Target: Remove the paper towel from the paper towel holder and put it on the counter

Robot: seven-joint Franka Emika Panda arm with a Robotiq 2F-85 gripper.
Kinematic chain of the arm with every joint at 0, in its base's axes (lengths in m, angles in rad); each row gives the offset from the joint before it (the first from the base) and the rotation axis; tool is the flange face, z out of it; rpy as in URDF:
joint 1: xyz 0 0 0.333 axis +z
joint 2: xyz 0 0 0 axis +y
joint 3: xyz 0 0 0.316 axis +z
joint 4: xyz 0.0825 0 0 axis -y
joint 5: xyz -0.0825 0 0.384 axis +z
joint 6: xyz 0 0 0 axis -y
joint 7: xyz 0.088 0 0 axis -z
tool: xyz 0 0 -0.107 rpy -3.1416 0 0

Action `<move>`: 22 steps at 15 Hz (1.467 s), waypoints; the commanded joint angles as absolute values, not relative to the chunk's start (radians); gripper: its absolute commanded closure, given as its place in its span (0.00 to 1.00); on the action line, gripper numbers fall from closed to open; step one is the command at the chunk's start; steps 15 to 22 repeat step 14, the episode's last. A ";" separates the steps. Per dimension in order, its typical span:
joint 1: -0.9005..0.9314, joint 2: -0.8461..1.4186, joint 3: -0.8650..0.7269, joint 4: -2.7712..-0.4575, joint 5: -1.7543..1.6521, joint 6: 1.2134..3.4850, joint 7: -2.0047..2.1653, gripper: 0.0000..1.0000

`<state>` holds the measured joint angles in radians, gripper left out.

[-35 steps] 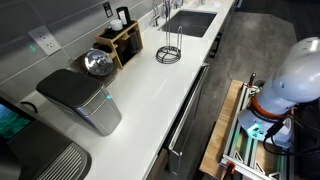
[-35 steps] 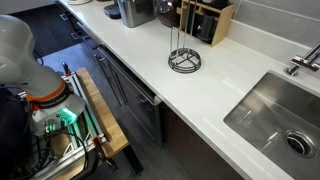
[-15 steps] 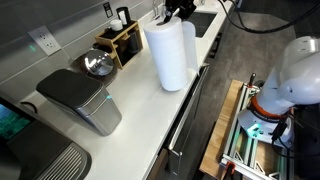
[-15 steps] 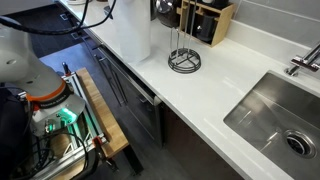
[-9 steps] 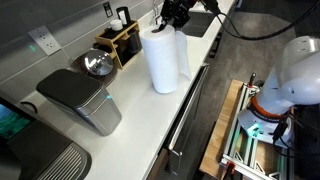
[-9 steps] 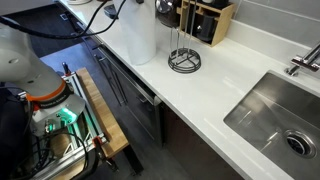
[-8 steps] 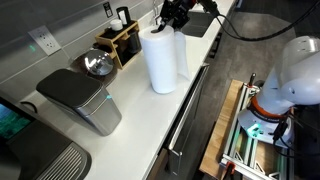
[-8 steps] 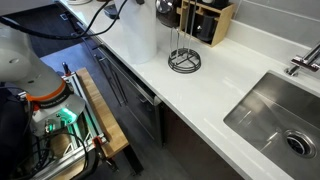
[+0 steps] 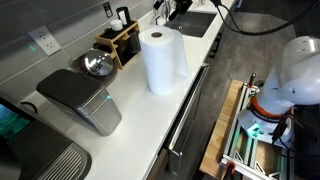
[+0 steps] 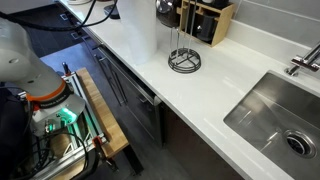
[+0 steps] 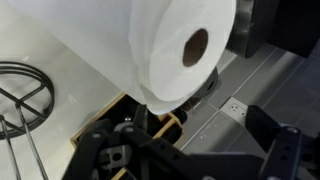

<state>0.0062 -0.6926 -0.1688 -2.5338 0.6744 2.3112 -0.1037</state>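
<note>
The paper towel [image 9: 161, 60] is a thick white roll standing upright on the white counter [image 9: 135, 120], beside the wooden shelf. The wrist view looks at its end, with the paper towel [image 11: 170, 45] and its core hole above my fingers. My gripper [image 9: 176, 9] hangs above and just behind the roll's top, open and apart from it. In the wrist view the gripper [image 11: 190, 150] has its dark fingers [image 11: 100, 150] spread wide with nothing between them. The paper towel holder [image 10: 184, 60] stands bare on the counter [image 10: 230, 80]; its ring base [image 11: 18, 100] shows at the left of the wrist view.
A wooden shelf [image 9: 122, 41] stands against the wall, with a metal bowl [image 9: 97, 63] and a grey bin [image 9: 82, 100] further along. The sink [image 10: 275, 118] and faucet [image 10: 301, 58] lie past the holder. The counter edge drops to dark cabinets [image 10: 130, 100].
The gripper was shut on the top of the roll; it has come down and opened. The roll now stands free on the counter.
</note>
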 commanded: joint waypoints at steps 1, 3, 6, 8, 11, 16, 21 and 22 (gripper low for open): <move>-0.053 -0.749 -0.164 -2.475 0.567 2.174 -0.042 0.00; -0.092 -0.763 -0.160 -2.429 0.463 2.060 0.010 0.01; -0.104 -0.776 -0.177 -2.365 0.371 1.897 -0.006 0.00; -0.116 -0.777 -0.176 -2.337 0.336 1.835 -0.013 0.00; -0.122 -0.777 -0.182 -2.320 0.303 1.791 -0.038 0.00; -0.117 -0.778 -0.176 -2.326 0.333 1.826 -0.021 0.00; -0.117 -0.778 -0.176 -2.326 0.333 1.826 -0.021 0.00; -0.117 -0.778 -0.176 -2.326 0.333 1.826 -0.021 0.00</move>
